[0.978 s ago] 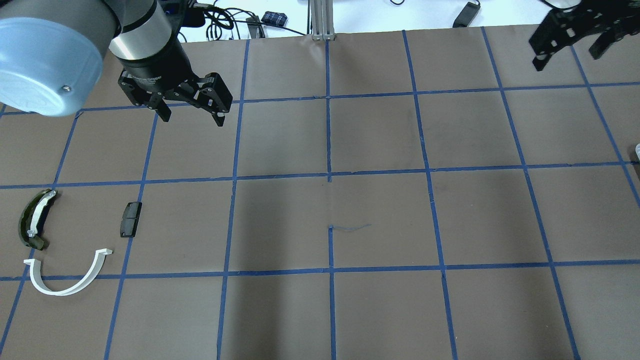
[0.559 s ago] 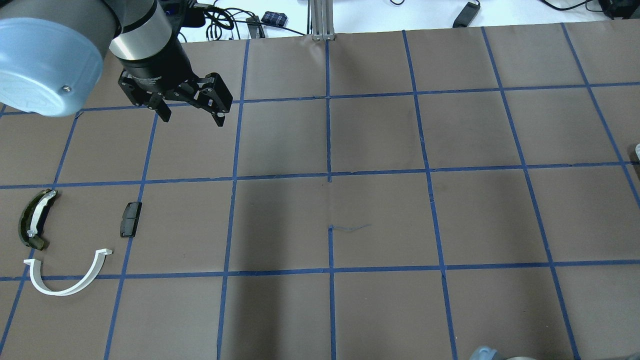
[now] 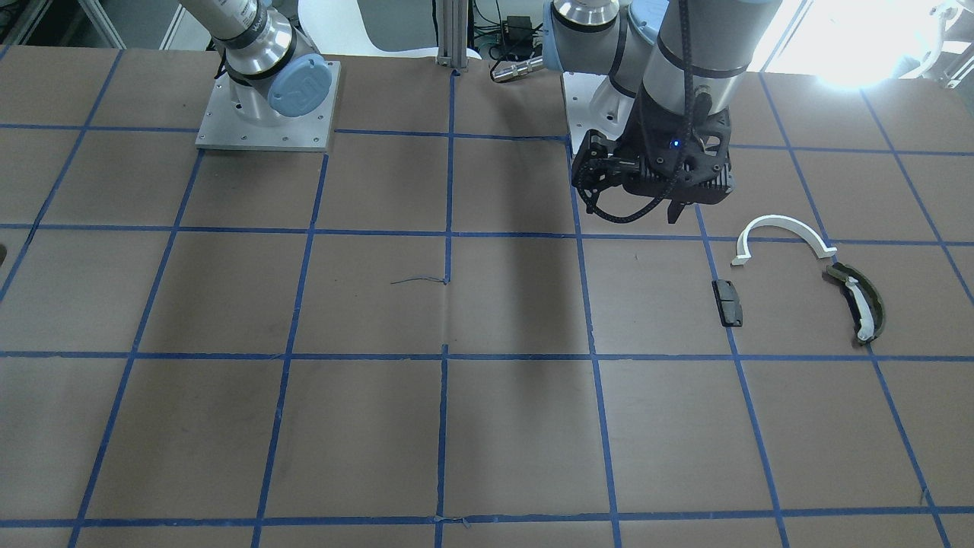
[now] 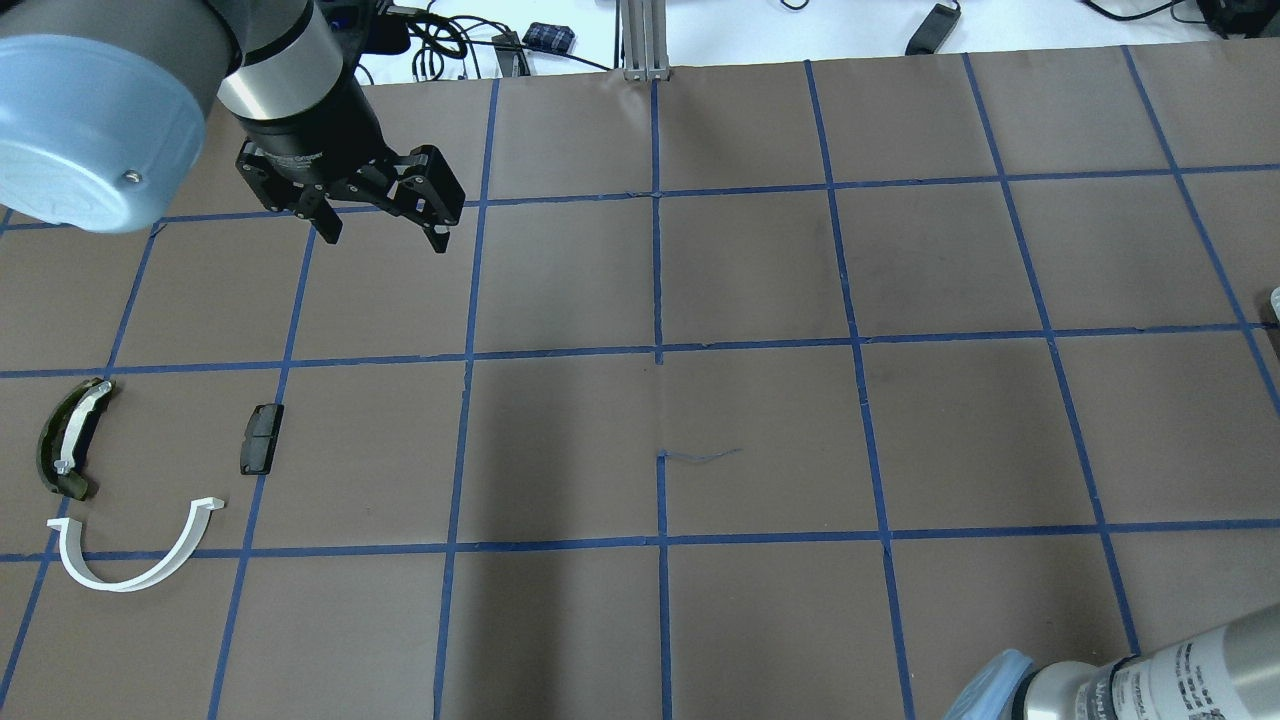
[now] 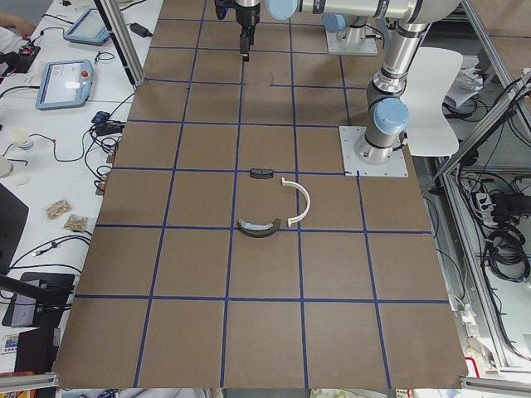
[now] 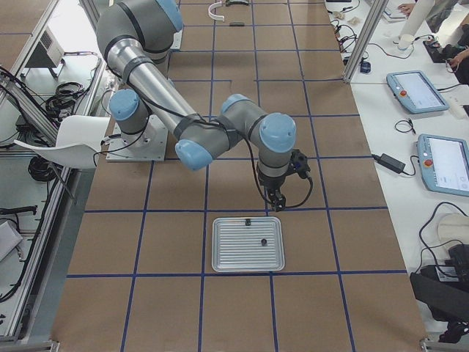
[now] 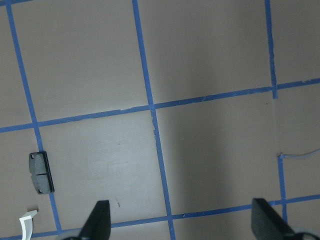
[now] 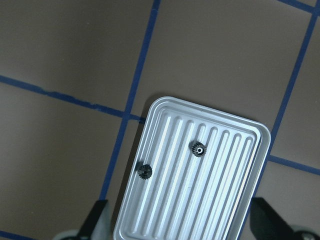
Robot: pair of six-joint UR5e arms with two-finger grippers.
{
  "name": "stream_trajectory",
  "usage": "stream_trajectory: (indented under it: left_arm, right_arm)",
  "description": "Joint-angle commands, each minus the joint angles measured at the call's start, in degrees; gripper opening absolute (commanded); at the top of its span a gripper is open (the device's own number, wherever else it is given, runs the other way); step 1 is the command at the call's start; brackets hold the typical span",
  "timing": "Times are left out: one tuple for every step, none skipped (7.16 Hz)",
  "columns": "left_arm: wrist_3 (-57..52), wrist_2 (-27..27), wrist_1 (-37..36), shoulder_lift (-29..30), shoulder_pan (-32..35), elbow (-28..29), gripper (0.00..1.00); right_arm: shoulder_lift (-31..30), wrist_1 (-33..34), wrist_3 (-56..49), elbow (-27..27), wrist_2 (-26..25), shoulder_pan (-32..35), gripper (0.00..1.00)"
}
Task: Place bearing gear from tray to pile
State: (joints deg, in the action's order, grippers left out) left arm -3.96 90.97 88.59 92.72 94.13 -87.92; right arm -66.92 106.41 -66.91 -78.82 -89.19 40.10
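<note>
A gear (image 8: 144, 171) lies flat by the tray (image 8: 225, 192) edge, bore up, round, with no long axis; a second gear (image 8: 198, 148) lies likewise farther in; the right gripper (image 8: 179, 201) hangs above them, jaws spread wide; brown table (image 4: 760, 440), blue tape grid; the left gripper (image 4: 385, 238), jaws wide, hovers near the pile (image 4: 261, 438), well apart from the tray; a desk (image 6: 381, 132) runs alongside.

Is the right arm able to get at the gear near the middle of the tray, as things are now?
Probably yes. The right gripper hangs open above the tray. The gear lies alone on the ribs, apart from the other gear near the rim, and nothing covers it.
</note>
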Motion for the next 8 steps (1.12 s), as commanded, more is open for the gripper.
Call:
stream_trajectory:
  left_arm:
    - [0.0, 0.0, 0.0, 0.0, -0.1, -0.1, 1.0]
    - [0.0, 0.0, 0.0, 0.0, -0.1, 0.0, 1.0]
    - [0.0, 0.0, 0.0, 0.0, -0.1, -0.1, 1.0]
    - [0.0, 0.0, 0.0, 0.0, -0.1, 0.0, 1.0]
    - [0.0, 0.0, 0.0, 0.0, -0.1, 0.0, 1.0]
    - [0.0, 0.0, -0.1, 0.0, 0.0, 0.0, 1.0]
    - [0.0, 0.0, -0.1, 0.0, -0.1, 0.0, 1.0]
    - [0.0, 0.0, -0.1, 0.0, 0.0, 0.0, 1.0]
  right_arm:
    - [6.1, 3.6, -0.1, 0.9, 0.1, -2.0, 0.97]
    - [7.6, 3.7, -0.2, 0.9, 0.0, -2.3, 0.98]
    - [9.8, 6.1, -0.2, 0.7, -0.1, -2.8, 0.98]
    - [11.6, 7.4, -0.2, 0.8, 0.0, -3.6, 0.97]
    - [13.2, 8.9, -0.4, 0.6, 0.0, -4.5, 0.97]
    - [14.3, 8.9, 0.3, 0.6, 0.0, -4.9, 0.97]
    - [15.0, 8.9, 5.7, 0.2, 0.0, -4.9, 0.98]
    - [15.4, 9.0, 9.5, 0.2, -0.1, -4.3, 0.98]
